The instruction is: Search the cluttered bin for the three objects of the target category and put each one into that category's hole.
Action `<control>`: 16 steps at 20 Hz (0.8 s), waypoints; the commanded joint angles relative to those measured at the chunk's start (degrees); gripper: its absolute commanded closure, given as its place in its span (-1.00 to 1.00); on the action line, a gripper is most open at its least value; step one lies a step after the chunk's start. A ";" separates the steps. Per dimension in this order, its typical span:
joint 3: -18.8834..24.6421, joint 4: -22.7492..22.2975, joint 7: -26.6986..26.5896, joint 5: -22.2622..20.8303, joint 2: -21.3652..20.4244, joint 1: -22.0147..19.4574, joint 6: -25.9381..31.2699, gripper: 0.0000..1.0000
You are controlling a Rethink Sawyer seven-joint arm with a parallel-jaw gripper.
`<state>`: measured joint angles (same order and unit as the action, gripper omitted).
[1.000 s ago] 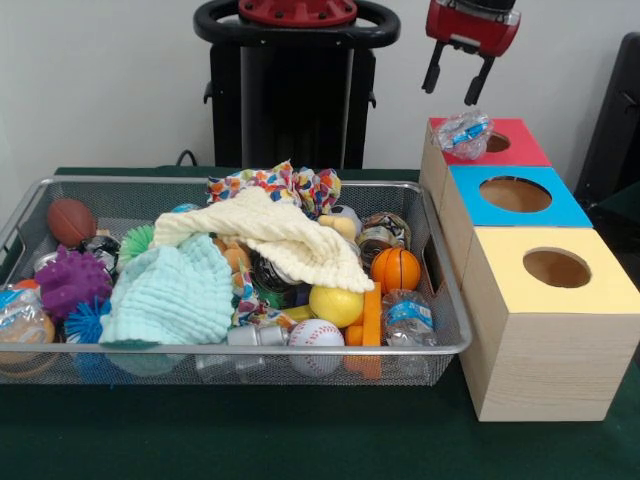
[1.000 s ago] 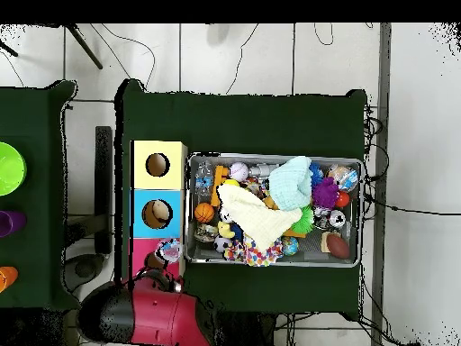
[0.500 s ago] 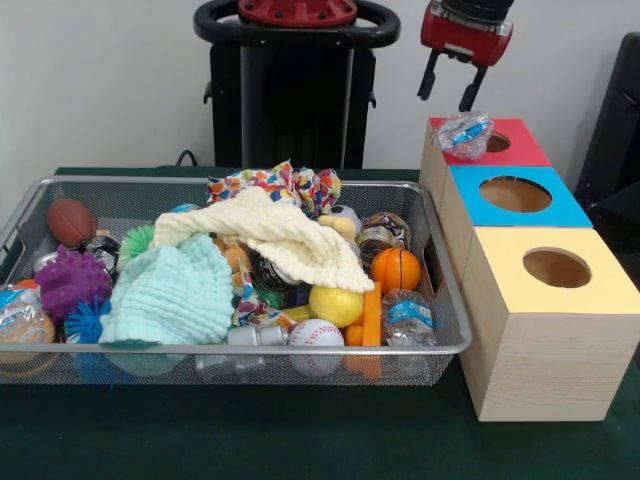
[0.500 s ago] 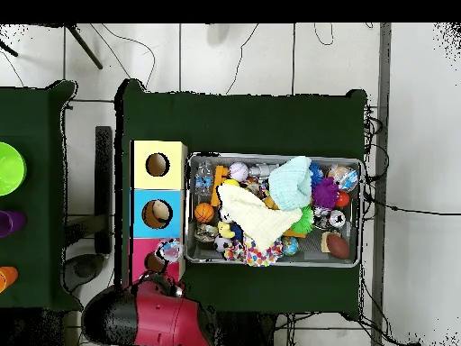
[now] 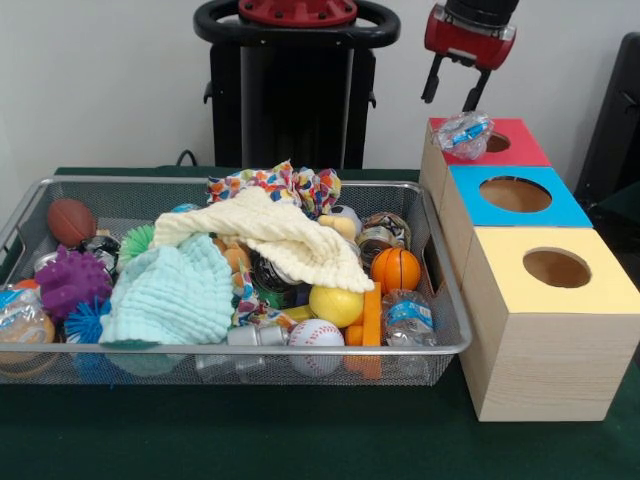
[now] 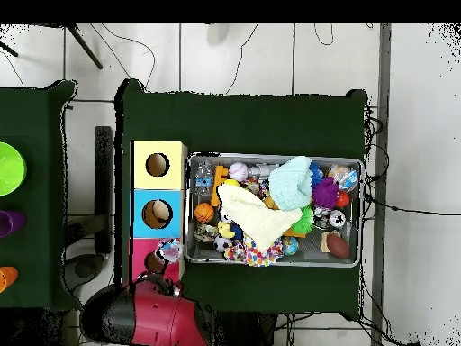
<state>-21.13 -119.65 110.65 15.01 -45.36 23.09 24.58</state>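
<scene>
- My gripper (image 5: 452, 88) hangs empty above the red box (image 5: 520, 148), fingers spread apart with nothing between them. Over the last second it has lowered a little and drifted slightly sideways.
- The crumpled plastic bottle (image 5: 464, 133) lies on the red box's top, resting at the edge of the red box's hole (image 5: 497, 143) rather than down inside it. It has not shifted over the last second: same spot and same tilt.
- From overhead the bottle (image 6: 168, 251) shows as a pale lump on the red box (image 6: 144, 248), just beside the dark hole.
- My reading: I let go, but the drop did not finish. The bottle is lodged on the rim, so I would not count this object as delivered.
- The likely fix is to come back down and nudge or re-grasp it so it tips toward the hole. It is light and crinkly, so a sideways push could just as easily slide it off the red box.
- Beside the red box sits the wire bin (image 5: 445, 340), full of clutter. Another clear bottle with a blue label (image 5: 408, 316) lies in the bin's corner nearest the boxes, close to the orange basketball (image 5: 396, 269).
- The cream cloth (image 5: 280, 236) and the mint cloth (image 5: 175, 291) cover much of the bin's middle, so I cannot tell what lies under them.
- The blue box (image 5: 515, 195) and the yellow box (image 5: 550, 270) stand in line with the red box, nothing resting on their tops.
</scene>
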 commanded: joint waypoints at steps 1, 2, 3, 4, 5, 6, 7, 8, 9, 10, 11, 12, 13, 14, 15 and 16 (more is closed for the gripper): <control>4.97 -2.08 14.13 3.12 1.67 0.59 -2.22 -1.00; 4.79 -1.90 14.29 3.25 1.69 0.88 -1.93 -1.00; 4.58 -1.71 14.37 3.30 1.65 1.12 -1.60 -1.00; 4.53 -1.63 14.37 3.40 1.67 1.24 -1.48 -1.00; 4.56 -1.69 14.35 3.50 1.72 1.28 -1.61 -1.00; 4.54 -1.71 14.29 3.57 1.77 1.32 -1.72 -1.00; 4.66 -1.80 14.12 3.64 1.82 1.14 -1.90 -1.00; 4.68 -1.81 13.95 3.61 1.84 1.02 -1.98 -1.00; 4.92 -1.87 13.49 3.50 1.88 0.62 -2.42 -1.00; 5.26 -1.85 12.89 3.38 2.01 0.02 -2.68 -1.00; 5.60 -1.83 12.30 3.26 2.14 -0.58 -2.94 -1.00; 5.57 -1.32 11.63 2.83 2.38 -1.00 -2.72 -1.00; 5.54 -0.81 10.96 2.41 2.61 -1.41 -2.49 -1.00; 5.52 -0.30 10.46 2.13 2.75 -1.76 -1.99 -1.00; 5.77 0.02 10.01 2.00 2.90 -2.16 -1.75 -1.00; 6.03 0.34 9.57 1.86 3.05 -2.57 -1.51 -1.00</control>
<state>-20.81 -119.65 110.65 15.43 -45.16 23.43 24.58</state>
